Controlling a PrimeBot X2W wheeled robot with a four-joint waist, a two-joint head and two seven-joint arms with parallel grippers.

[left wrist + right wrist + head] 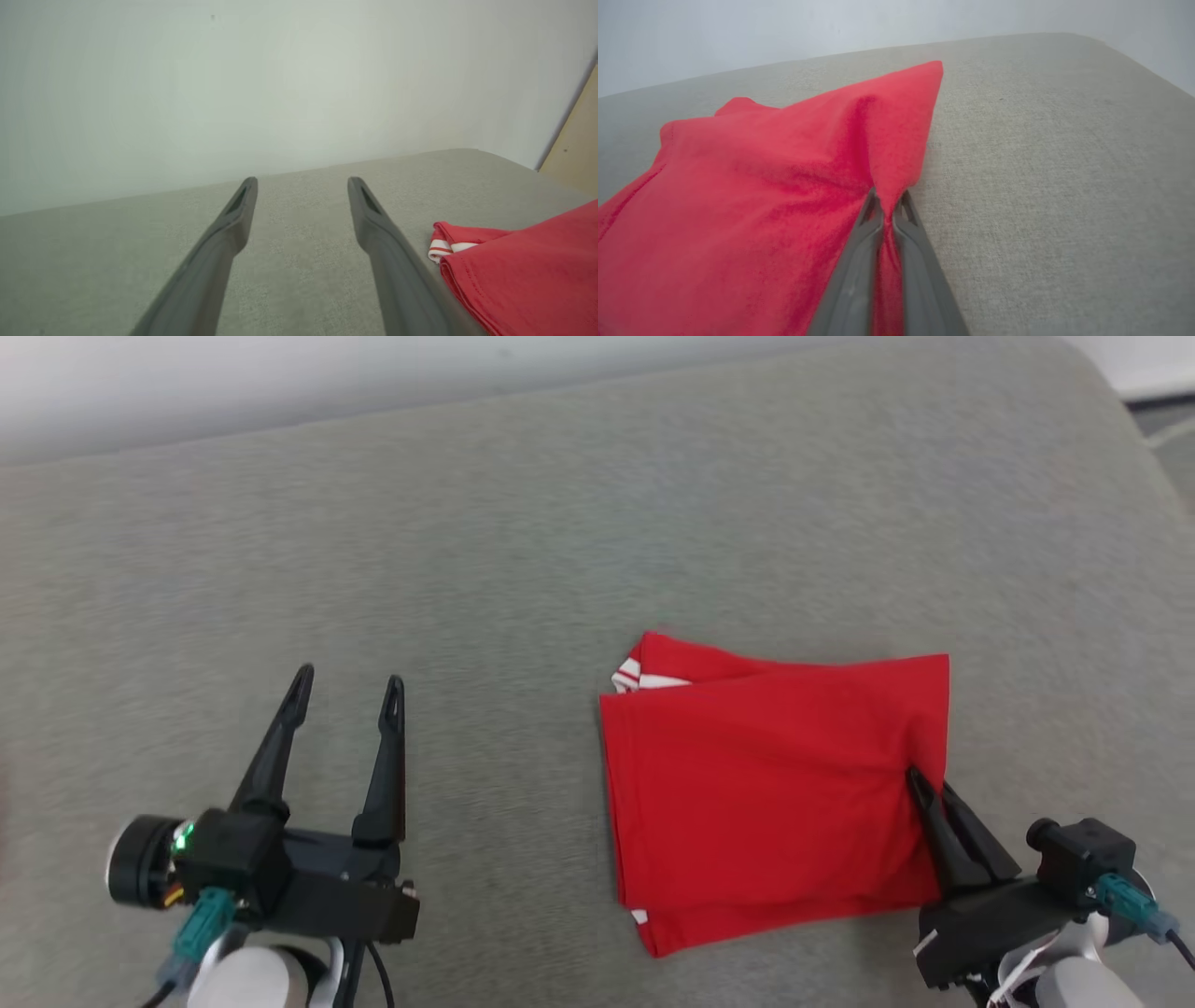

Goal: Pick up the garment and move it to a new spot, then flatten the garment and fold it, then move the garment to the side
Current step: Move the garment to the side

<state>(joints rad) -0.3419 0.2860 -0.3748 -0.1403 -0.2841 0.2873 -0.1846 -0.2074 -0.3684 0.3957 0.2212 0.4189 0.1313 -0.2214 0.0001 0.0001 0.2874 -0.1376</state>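
Red garment (775,784) lies folded into a rough rectangle on the right half of a grey upholstered surface (467,569), nearer the front edge than the back. Its top layer is smooth, plain red cloth with a few shallow creases running toward the right side. A lower layer sticks out a little along the front edge, and its front left corner shows a small fleck of white. At the back left corner a rounded fold pokes out from under the top layer and carries white striped trim (635,674); whether that is a cuff or a collar cannot be told.

On the right edge of the garment, about halfway along it, the right gripper (927,782) is pressed together on a pinch of the cloth. In the right wrist view a thin ridge of red fabric runs between the two fingers (859,261), and the cloth rises from there into a raised fold toward the back right corner.

Well apart to the left, the left gripper (349,677) is over bare upholstery with its fingers spread wide and nothing between them. The garment's striped corner lies off to its right. A pale wall (233,70) rises behind the surface, and a tan panel (577,140) stands at the surface's far right corner.
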